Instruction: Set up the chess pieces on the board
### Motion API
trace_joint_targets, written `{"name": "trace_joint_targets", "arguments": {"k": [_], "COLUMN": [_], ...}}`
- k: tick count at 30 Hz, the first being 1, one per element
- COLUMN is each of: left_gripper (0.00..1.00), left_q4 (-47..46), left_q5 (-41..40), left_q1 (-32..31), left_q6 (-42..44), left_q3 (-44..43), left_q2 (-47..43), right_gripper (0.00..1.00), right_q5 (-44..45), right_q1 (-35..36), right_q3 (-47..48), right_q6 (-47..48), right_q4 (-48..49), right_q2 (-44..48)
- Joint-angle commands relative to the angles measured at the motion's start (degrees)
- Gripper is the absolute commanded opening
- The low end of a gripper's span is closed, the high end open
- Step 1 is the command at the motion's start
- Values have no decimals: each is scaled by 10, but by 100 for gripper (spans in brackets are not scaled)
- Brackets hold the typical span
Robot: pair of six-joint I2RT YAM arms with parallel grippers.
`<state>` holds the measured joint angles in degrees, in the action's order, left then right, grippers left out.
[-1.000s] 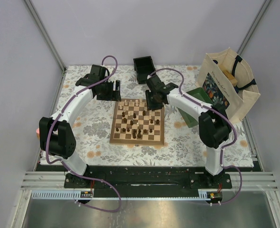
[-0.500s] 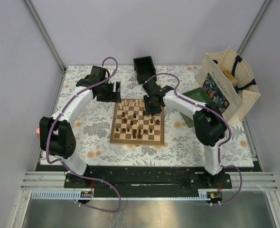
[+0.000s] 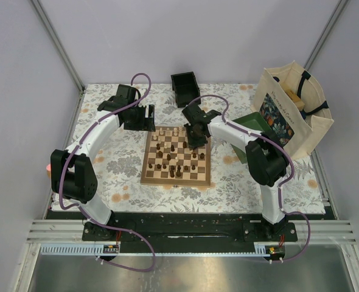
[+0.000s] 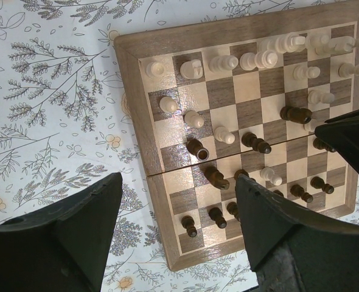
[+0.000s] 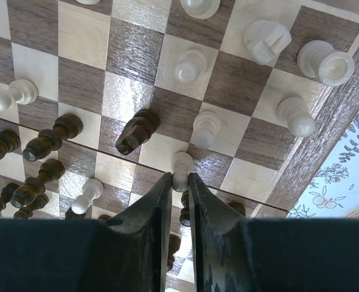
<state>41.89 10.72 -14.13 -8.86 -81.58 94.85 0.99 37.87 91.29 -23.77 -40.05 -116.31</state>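
The board (image 3: 145, 177) lies mid-table with cream and dark chess pieces scattered over it. Seen from the right wrist, my right gripper (image 5: 179, 180) is shut on a cream pawn (image 5: 181, 163) that stands near the board's border (image 5: 313, 159), with a dark piece (image 5: 137, 131) just to its left. In the top view that gripper (image 3: 196, 139) is over the far right squares. My left gripper (image 3: 144, 119) hovers open beyond the far left corner. From the left wrist, its jaws (image 4: 178, 182) stand wide above the board's edge (image 4: 144, 47), with cream pieces (image 4: 228, 62) along one row and dark ones (image 4: 216, 177) mixed in.
A small black box (image 3: 184, 89) sits behind the board. A green tray (image 3: 256, 124) and a cream tote bag (image 3: 294, 109) stand at the right. The floral tablecloth (image 3: 112, 164) surrounds the board.
My right gripper has lowered a little over the board and closed onto the cream pawn. The left arm has stayed put.
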Motion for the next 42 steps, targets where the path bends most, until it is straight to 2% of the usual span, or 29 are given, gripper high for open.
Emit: {"name": "trace_joint_targets", "arguments": {"k": [1,10,20,32,38,39,42], "left_gripper": [79,79,79,80,83,87,89], "left_q4": [-18,-16,-15,-15,-18,-18,-18], "left_q5": [0,0,2,0,-3,-3,-3], "left_q1": [2,2,3,2,2,2,2], "left_q6": [7,8,9,12,13,14,13], "left_q3": [-1,-2,3,5,9,10,9], "left_q2": [-18,-19,-20,-21,-25,-25,-26], "right_gripper": [23,22,23,24,25,25,25], "right_q5": [10,48,56,59,69,71,73], "right_q1": [3,-4,-26,-27,-29,-30,-30], "right_q3": [31,73,131,148,157,159,165], "right_q6": [11,23,24,28,30,29,30], "right_q4": [-5,-21,-46,-58,-63,-63,-65], "right_q2": [23,50,-4,-49,-64,-66,-73]}}
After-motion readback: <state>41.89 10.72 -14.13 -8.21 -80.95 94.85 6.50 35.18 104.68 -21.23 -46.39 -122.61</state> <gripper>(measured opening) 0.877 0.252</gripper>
